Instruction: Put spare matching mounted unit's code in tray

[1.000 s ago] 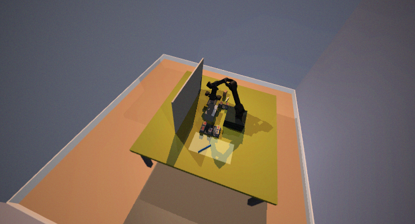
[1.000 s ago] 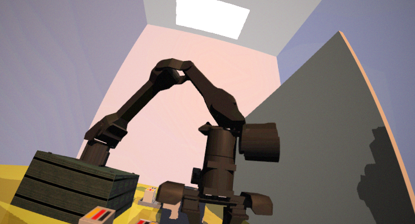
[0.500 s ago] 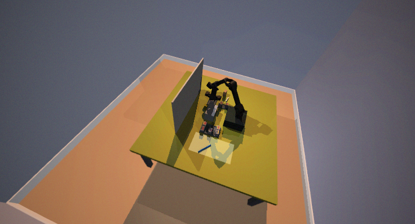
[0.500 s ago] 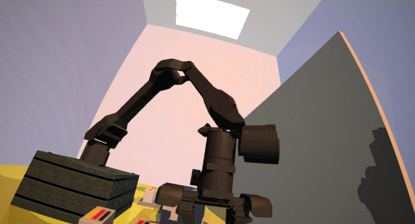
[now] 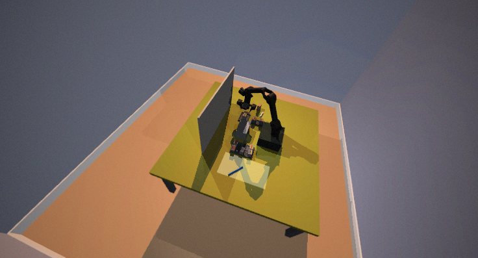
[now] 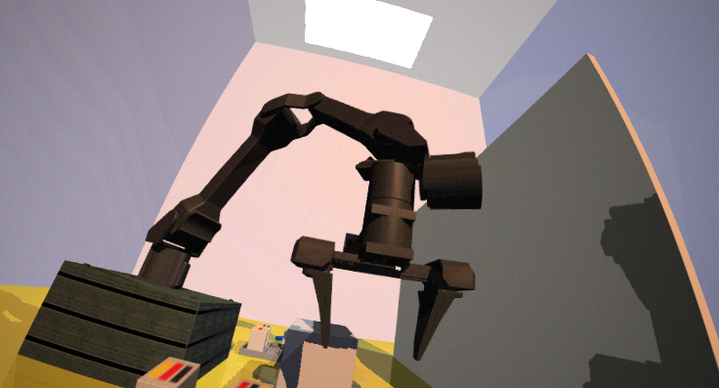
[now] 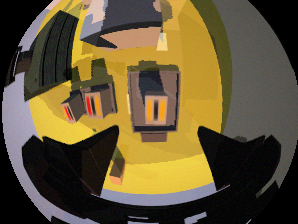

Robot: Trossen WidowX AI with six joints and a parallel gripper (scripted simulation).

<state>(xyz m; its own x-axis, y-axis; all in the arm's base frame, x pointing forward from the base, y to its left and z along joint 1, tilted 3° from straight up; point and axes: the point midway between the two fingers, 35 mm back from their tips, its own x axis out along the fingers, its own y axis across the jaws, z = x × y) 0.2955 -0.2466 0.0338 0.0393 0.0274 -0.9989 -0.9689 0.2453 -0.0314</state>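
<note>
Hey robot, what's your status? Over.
Tool open, raised, nothing held. Spare with orange-black-orange stripes in the tray. Nothing seen between tool and spare. Code match unconfirmed.

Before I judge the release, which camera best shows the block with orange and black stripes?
The wrist view: it looks down on the beige block with orange-black-orange stripes, showing its striped top and the grey rectangular tray around it. The top view is too distant to read its stripes; the exterior view does not show it identifiably.
</note>
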